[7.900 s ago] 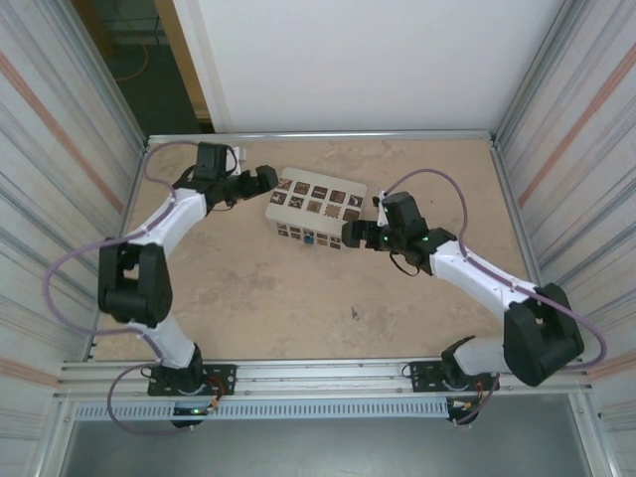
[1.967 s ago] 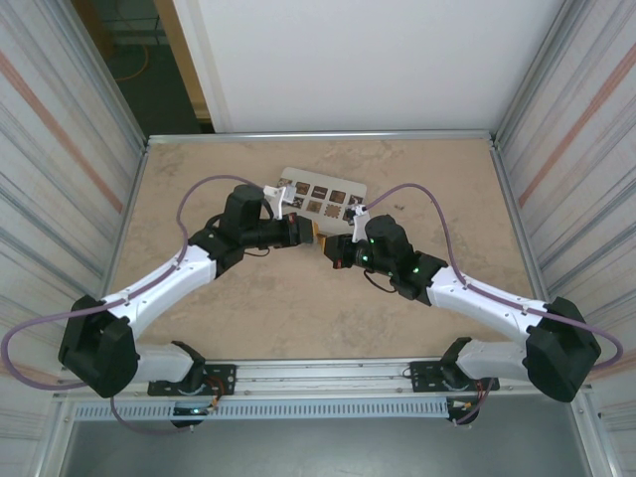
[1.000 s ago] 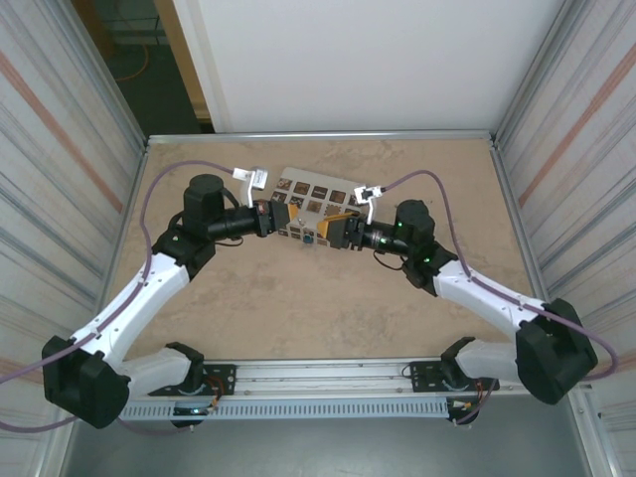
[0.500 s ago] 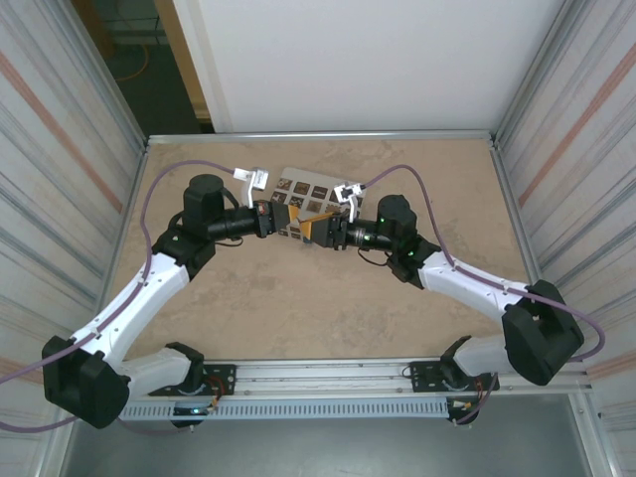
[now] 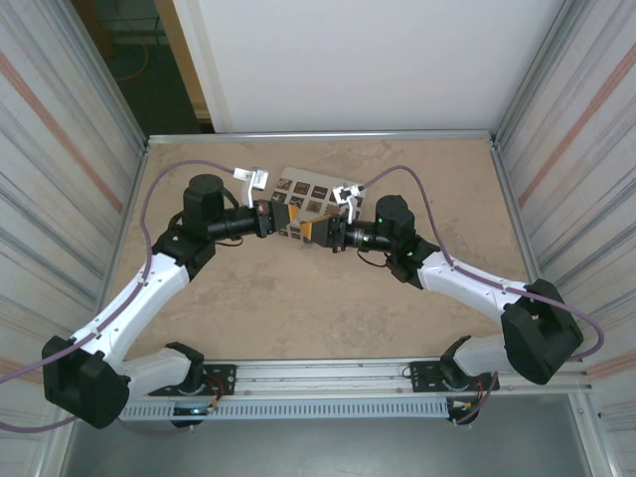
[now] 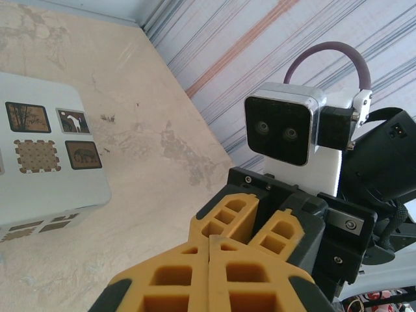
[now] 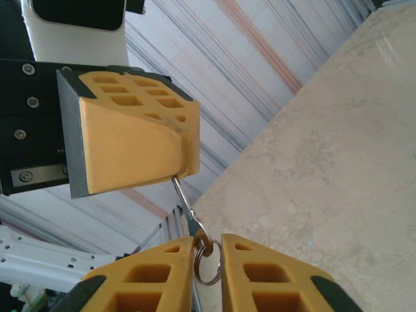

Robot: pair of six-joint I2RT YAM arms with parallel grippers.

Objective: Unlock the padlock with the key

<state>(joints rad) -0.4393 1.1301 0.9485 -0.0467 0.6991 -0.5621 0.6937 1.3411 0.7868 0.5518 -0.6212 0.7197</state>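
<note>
My left gripper is pinched shut on the tip of the key, its ring end sitting between my right gripper's narrowly parted fingers; whether those grip, I can't tell.

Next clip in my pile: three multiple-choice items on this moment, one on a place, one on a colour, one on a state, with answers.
1. Where is the ring on the key?
A. on a wall hook
B. between the right gripper's fingers
C. in a drawer

2. What colour are the gripper fingers?
A. yellow-orange
B. blue
C. green

3. How is the left gripper?
A. wide open
B. half open, empty
C. shut, the key sticking out from its tips

Answers: B, the ring sits in their gap; A, seen in both wrist views; C, its fingers meet with the blade between them.
</note>
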